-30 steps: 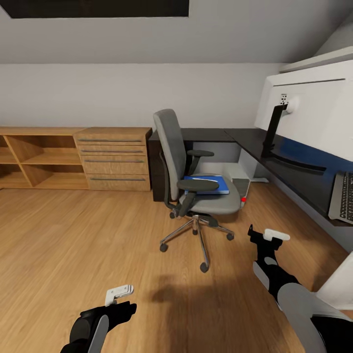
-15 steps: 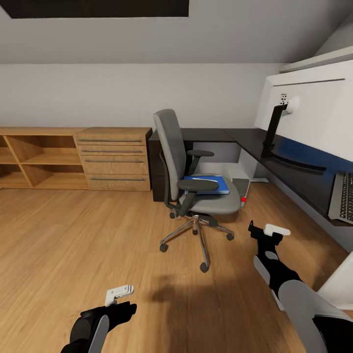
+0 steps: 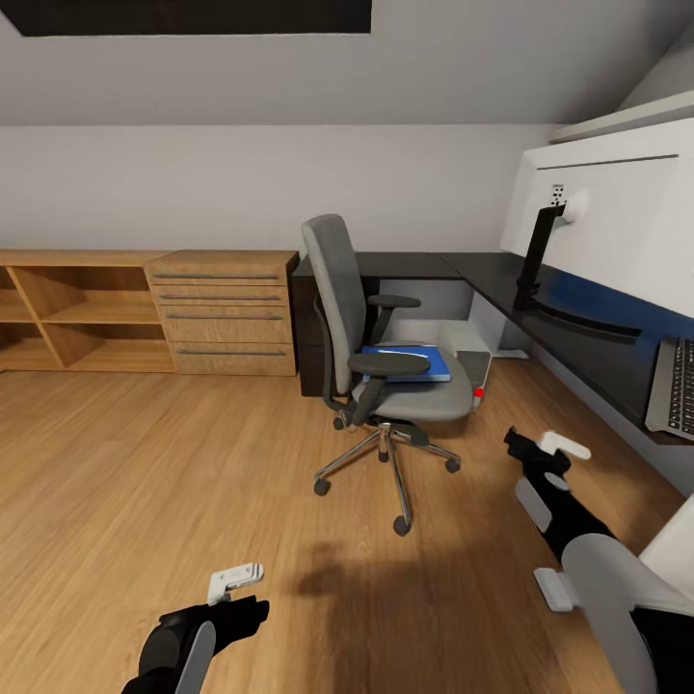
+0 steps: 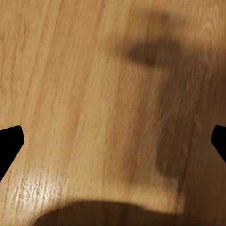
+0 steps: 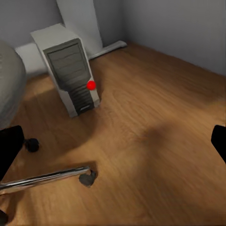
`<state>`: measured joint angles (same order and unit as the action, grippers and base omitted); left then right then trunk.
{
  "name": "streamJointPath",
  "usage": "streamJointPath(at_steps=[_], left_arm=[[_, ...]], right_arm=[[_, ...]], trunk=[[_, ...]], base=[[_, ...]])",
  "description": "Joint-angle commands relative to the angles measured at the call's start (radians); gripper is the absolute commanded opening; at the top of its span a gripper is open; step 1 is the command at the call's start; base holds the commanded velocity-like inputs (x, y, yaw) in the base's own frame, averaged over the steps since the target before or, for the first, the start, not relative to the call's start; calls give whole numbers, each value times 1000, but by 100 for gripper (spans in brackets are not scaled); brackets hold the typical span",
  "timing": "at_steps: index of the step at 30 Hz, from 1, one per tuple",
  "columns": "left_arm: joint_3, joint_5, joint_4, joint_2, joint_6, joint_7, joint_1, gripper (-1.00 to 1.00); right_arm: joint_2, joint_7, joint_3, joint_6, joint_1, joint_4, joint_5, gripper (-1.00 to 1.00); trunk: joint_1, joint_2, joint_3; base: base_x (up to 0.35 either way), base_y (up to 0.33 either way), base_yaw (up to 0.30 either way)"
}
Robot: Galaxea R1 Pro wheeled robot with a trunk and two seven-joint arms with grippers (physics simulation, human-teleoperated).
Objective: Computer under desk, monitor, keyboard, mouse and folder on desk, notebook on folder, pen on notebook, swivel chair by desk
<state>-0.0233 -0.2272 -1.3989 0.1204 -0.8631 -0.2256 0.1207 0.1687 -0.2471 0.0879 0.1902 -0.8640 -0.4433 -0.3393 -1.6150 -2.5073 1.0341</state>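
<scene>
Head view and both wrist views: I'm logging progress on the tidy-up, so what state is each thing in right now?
Grey upholstered swivel chair: upright on the floor, beside the desk.
Bright blue flat folder: lying flat on the chair seat.
Light grey computer tower: upright on the floor.
White-backed monitor: standing on the matt black desk.
Silver-grey keyboard: on the desk.
Left gripper: open, empty.
Right gripper: open, empty.

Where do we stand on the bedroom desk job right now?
Looks done: the monitor and keyboard are on the desk, and the computer stands on the floor beneath it. In hand: nothing; the left gripper and right gripper are both open, hovering over the floor. Left: the folder lies on the swivel chair. I cannot see the mouse, notebook or pen.
</scene>
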Motion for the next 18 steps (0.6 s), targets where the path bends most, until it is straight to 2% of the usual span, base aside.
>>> streamJointPath(at_steps=[1,2,3,7,10,14,18], left_arm=[[-1,-11,0,1,-4,-8,1,100],[-1,-11,0,1,-4,-8,1,100],[-1,-11,0,1,-4,-8,1,100],[-1,-11,1,1,-3,-8,1,100],[-1,-11,1,1,-3,-8,1,100],[-1,-11,1,1,-2,-8,1,100],[-2,-11,9,1,-2,-8,1,100]], right_arm=[[5,7,0,-8,-2,-10,-41,100],[8,15,2,-24,-4,-19,-70,100],[14,32,4,-58,-5,-38,-125,100],[27,81,6,-118,-7,-62,-209,100],[35,110,6,-134,-8,-68,-233,100],[49,198,7,-159,-8,-76,-270,100],[52,214,8,-163,-7,-78,-278,100]], trunk=[[0,0,1],[0,0,1],[0,0,1],[0,0,1],[0,0,1],[0,0,1],[0,0,1]], base=[[0,0,0],[0,0,0],[0,0,0],[0,0,0],[0,0,0],[5,0,0],[141,0,0]])
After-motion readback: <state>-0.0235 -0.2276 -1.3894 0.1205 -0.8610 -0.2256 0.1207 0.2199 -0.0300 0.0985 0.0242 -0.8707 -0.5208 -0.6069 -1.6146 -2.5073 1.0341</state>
